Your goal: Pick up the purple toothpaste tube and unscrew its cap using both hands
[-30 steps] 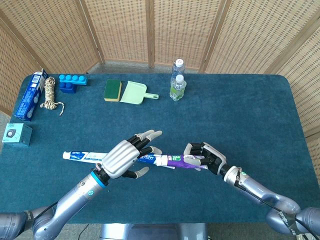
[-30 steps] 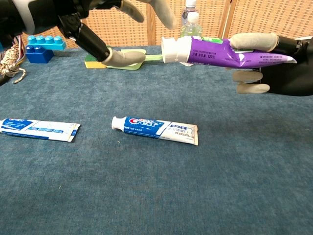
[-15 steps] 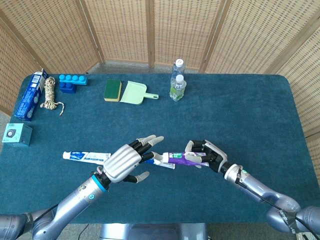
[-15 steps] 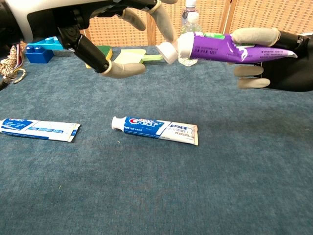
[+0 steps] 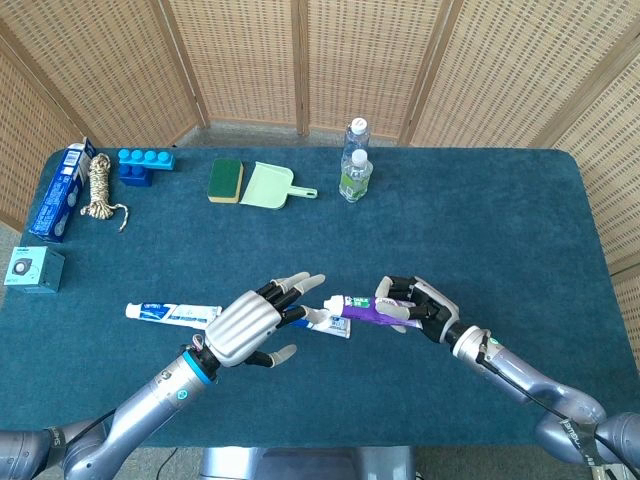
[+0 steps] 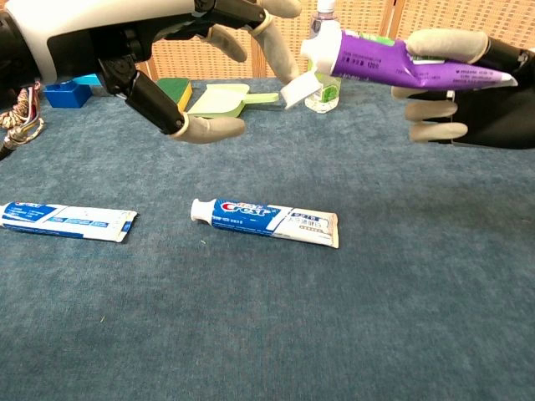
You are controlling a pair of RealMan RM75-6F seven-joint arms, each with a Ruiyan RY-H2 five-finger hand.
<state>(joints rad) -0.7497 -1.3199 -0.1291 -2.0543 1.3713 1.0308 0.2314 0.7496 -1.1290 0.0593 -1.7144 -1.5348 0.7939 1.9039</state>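
My right hand (image 5: 425, 308) (image 6: 493, 100) grips the purple toothpaste tube (image 5: 372, 312) (image 6: 393, 65) by its tail and holds it level above the table, cap end pointing left. The white cap (image 6: 299, 87) hangs tilted just below the tube's white end. My left hand (image 5: 250, 322) (image 6: 125, 33) is raised beside it with fingers spread. One fingertip (image 6: 284, 67) touches the cap, and the thumb stays well apart from it. I cannot tell whether the cap is still attached.
A blue-and-white Crest tube (image 6: 266, 220) lies on the blue cloth under the hands, another tube (image 5: 165, 313) (image 6: 67, 220) to its left. Two bottles (image 5: 355, 160), a sponge (image 5: 226, 180), a green dustpan (image 5: 268, 185), a blue block (image 5: 145, 165), rope (image 5: 98, 190) and boxes (image 5: 58, 192) line the far and left edges.
My right hand has raised the purple tube and tipped its cap end up. The cap went from in line with the tube to tilted below its end, beside my left fingertip.
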